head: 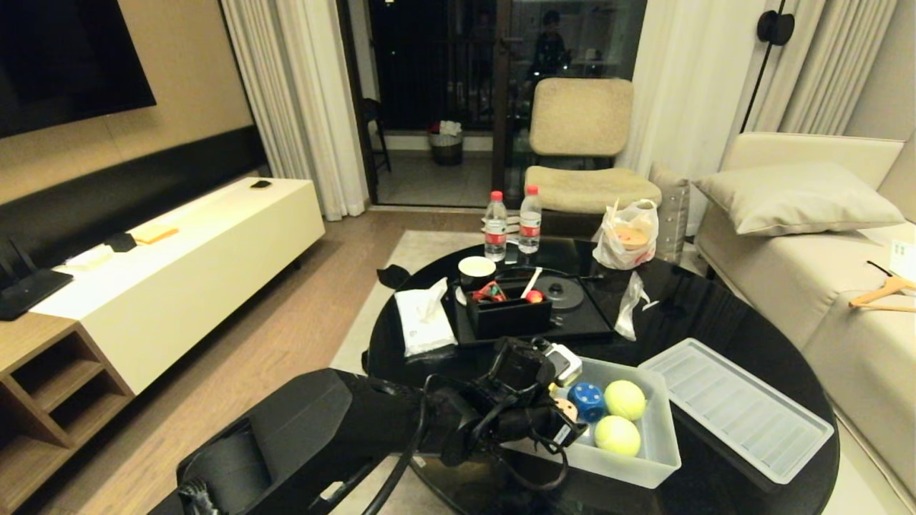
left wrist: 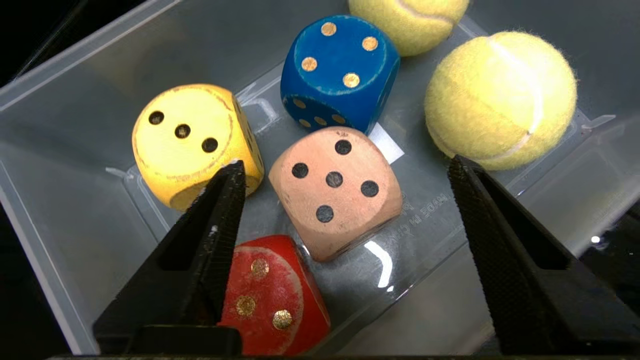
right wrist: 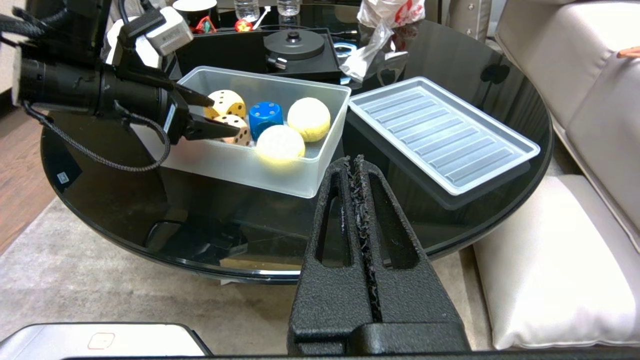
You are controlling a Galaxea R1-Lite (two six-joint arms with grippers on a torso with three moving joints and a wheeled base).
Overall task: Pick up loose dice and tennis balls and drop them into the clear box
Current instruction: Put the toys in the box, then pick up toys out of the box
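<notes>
The clear box (head: pixel 662 458) stands on the round black table, near its front edge. In it lie a yellow die (left wrist: pixel 190 135), a blue die (left wrist: pixel 340 65), a tan die (left wrist: pixel 335 190), a red die (left wrist: pixel 270 295) and two tennis balls (left wrist: pixel 500 100) (left wrist: pixel 410 20). My left gripper (left wrist: pixel 346 165) hangs open over the box's left end with nothing between its fingers. The red die rests just below one finger (left wrist: pixel 215 225). From the head view the arm hides the yellow and red dice. My right gripper (right wrist: pixel 352 162) is shut and empty, low in front of the table.
The box's ribbed lid (head: pixel 737 408) lies flat to its right. Behind it sit a black tray (head: pixel 594 322) with a small black box (head: pixel 515 315), a tissue pack (head: pixel 424 322), two water bottles (head: pixel 495 225) and a plastic bag (head: pixel 628 236). A sofa (head: pixel 823 286) flanks the right.
</notes>
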